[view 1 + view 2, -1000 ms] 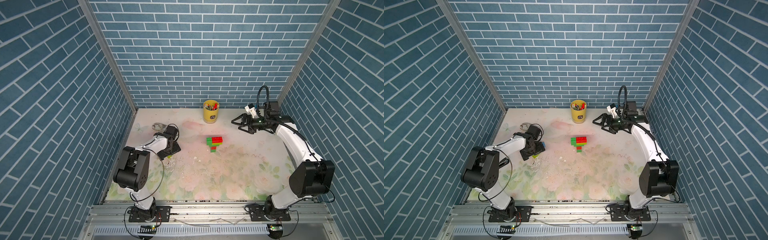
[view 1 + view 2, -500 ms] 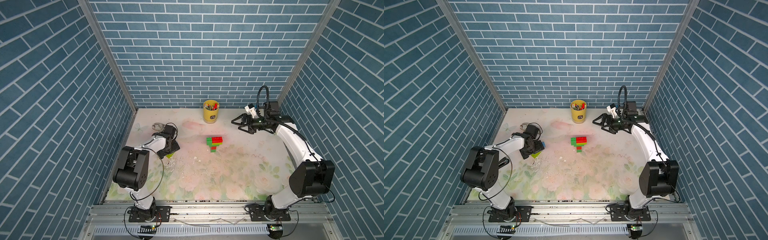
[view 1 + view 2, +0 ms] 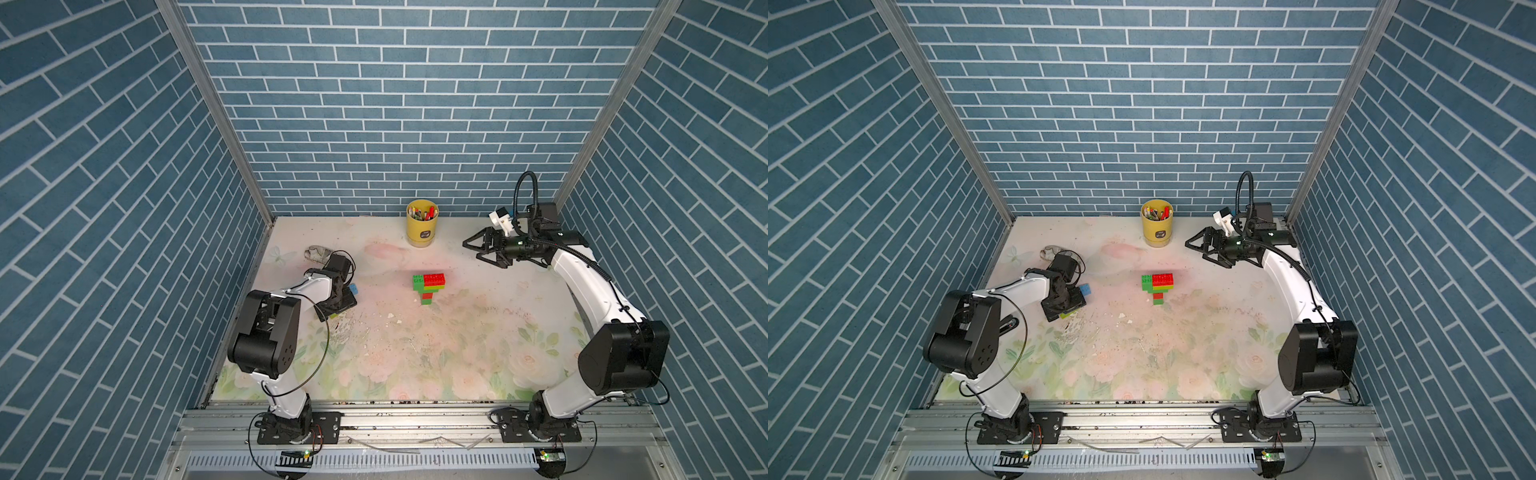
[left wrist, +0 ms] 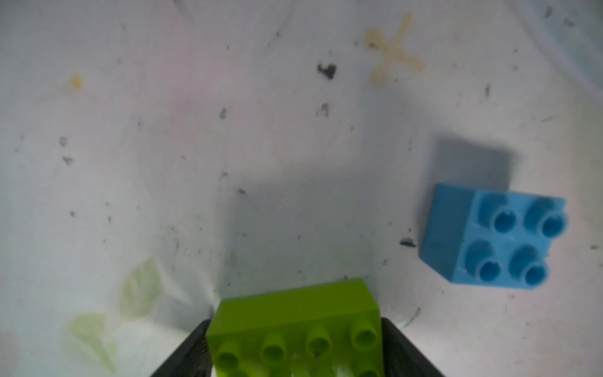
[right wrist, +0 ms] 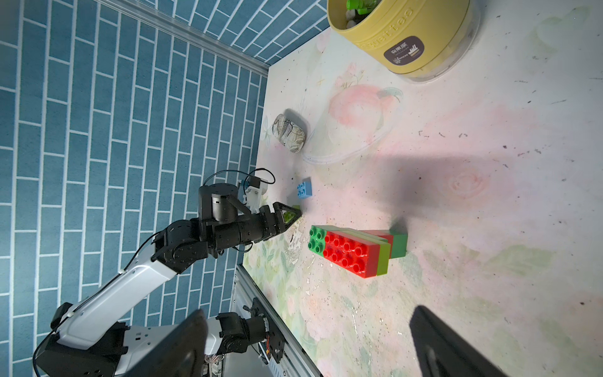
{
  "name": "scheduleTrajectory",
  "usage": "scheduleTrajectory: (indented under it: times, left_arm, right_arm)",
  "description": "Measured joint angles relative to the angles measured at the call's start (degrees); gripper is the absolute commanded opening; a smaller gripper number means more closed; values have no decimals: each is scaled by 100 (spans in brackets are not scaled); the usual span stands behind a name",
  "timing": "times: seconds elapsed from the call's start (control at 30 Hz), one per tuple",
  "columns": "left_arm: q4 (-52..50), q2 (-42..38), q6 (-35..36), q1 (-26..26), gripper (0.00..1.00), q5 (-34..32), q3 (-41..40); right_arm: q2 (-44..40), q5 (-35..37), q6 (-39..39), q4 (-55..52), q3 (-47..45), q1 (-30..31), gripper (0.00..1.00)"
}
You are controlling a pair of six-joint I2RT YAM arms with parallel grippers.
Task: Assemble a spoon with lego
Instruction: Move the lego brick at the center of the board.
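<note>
Your left gripper [image 4: 295, 326], at nine o'clock of the spoon [image 3: 429, 284], hugs the lime brick [image 4: 287, 302] by its short ends. Lift too fast and it may pivot, slip, or knock the blue brick [image 4: 492, 235] just beside it. Your right gripper [image 3: 471, 252] gapes wide, empty.

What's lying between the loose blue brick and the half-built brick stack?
Only bare mat lies between the blue brick and the stack, seen in both top views.
</note>
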Motion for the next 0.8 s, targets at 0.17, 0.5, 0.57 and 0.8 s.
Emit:
scheduleTrajectory:
  times: [0.17,0.5,0.57,0.8]
  left_arm:
    - [11,-26,258,-68,61,22,-28]
    - [-96,-326,1003,-1425,67,214,-282]
    - [-68,-385,1023,-1814,69,254,-437]
    - [83,-435,994,-2293,85,240,-490]
  right_arm:
    - [0,13,-22,-24,0,0,97]
    - [-76,966,-774,-413,0,0,96]
    - [-170,1233,-929,-457,-2,9,96]
    - [-444,2114,-1526,-509,-39,369,96]
